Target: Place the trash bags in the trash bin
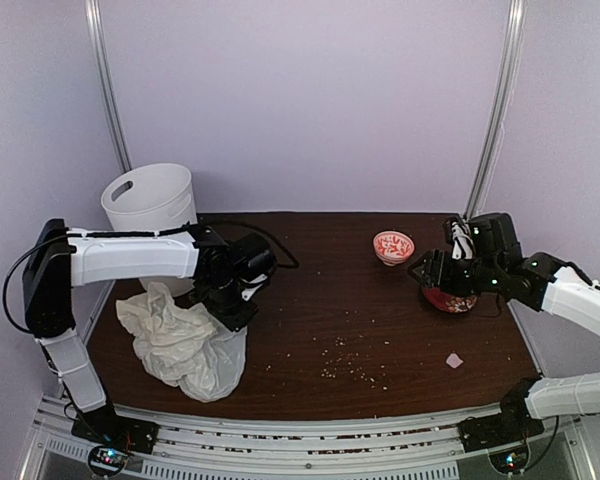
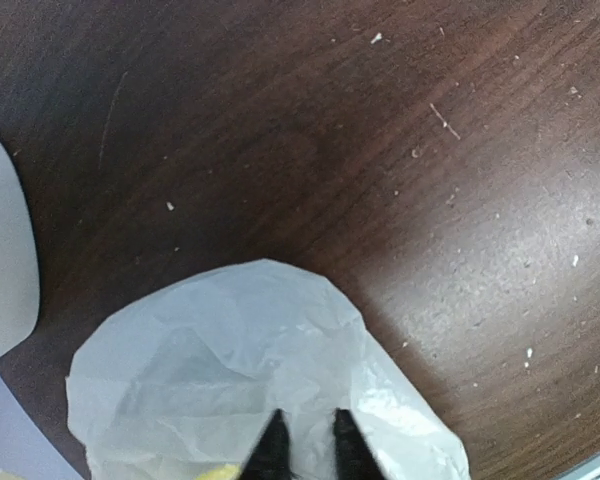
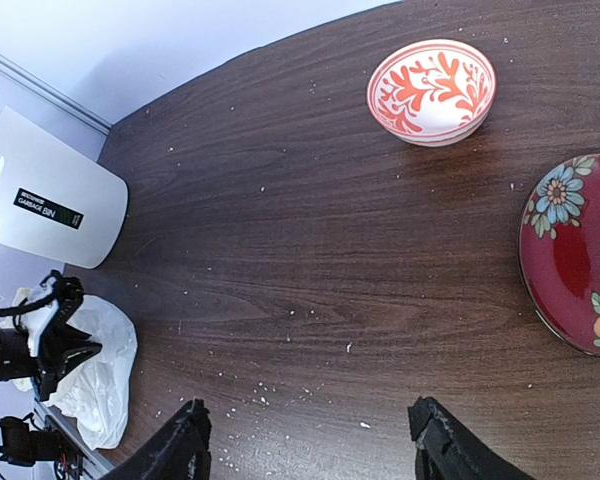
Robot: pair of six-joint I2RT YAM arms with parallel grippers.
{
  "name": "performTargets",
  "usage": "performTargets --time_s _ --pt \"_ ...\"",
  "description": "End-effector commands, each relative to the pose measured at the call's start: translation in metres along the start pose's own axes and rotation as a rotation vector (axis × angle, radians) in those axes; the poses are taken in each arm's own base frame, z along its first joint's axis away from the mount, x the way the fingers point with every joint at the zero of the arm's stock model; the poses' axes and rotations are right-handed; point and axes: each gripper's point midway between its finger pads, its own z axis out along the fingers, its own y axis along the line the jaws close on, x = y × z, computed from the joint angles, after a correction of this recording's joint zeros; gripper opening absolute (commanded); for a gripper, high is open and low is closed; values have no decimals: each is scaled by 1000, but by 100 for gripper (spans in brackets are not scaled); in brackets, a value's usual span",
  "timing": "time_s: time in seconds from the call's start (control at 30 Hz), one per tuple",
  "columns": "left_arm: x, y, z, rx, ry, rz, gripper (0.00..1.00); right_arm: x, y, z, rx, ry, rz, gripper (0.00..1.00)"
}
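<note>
The trash bag [image 1: 185,345] is a crumpled translucent white heap at the near left of the table. My left gripper [image 1: 232,310] sits on its right upper edge. In the left wrist view the jaws [image 2: 308,445] stand nearly together with a fold of the bag [image 2: 250,370] pinched between them. The trash bin [image 1: 150,200] stands upright at the far left behind the left arm, and its black label shows in the right wrist view [image 3: 48,208]. My right gripper [image 1: 435,275] hovers at the right of the table, and its jaws [image 3: 315,455] are wide open and empty.
A small red-patterned bowl [image 1: 393,246] stands at the back right, and a dark red flowered dish [image 1: 450,298] lies under the right gripper. A small paper scrap [image 1: 454,360] lies near the right front. Crumbs are scattered across the dark wood table [image 1: 360,320].
</note>
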Motion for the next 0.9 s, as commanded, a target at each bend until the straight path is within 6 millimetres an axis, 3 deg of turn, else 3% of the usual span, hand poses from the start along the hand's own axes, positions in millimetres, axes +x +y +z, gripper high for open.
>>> performTargets --time_s 0.0,0.1,0.17,0.27,0.37,0.43,0.53,0.57,0.63,0.73,0.8,0.87 --pt "-44 -21 14 21 -78 26 0 -8 6 -1 -26 -33 23 68" --pt "-92 -46 5 92 -164 1 0 -13 8 -5 -28 -48 45 69" --pt "-129 -66 -11 183 -242 -42 0 -20 15 -10 -52 -61 43 69" --pt "-195 -90 -52 319 -406 -113 0 -30 18 -16 -38 -77 13 69" --pt "-238 -101 -77 394 -523 -154 0 -35 18 -17 -19 -77 -4 69" --pt "-254 -110 -88 454 -581 -132 0 -37 19 -16 -20 -76 -6 69" --pt "-258 -98 -96 471 -592 -142 49 -40 20 -15 -22 -81 -6 69" --pt "-255 -88 -98 459 -588 -159 58 -39 20 -14 -18 -80 -4 69" --pt "-248 -66 -115 443 -613 -181 68 -38 19 -12 -17 -75 -2 69" --pt "-235 -56 -163 491 -722 -132 76 -33 19 -8 -22 -57 -1 68" --pt "-218 -51 -182 500 -760 -93 79 -30 21 -4 -30 -37 -6 68" --pt "-201 -43 -187 469 -765 -75 80 -28 22 0 -28 -18 -10 68"
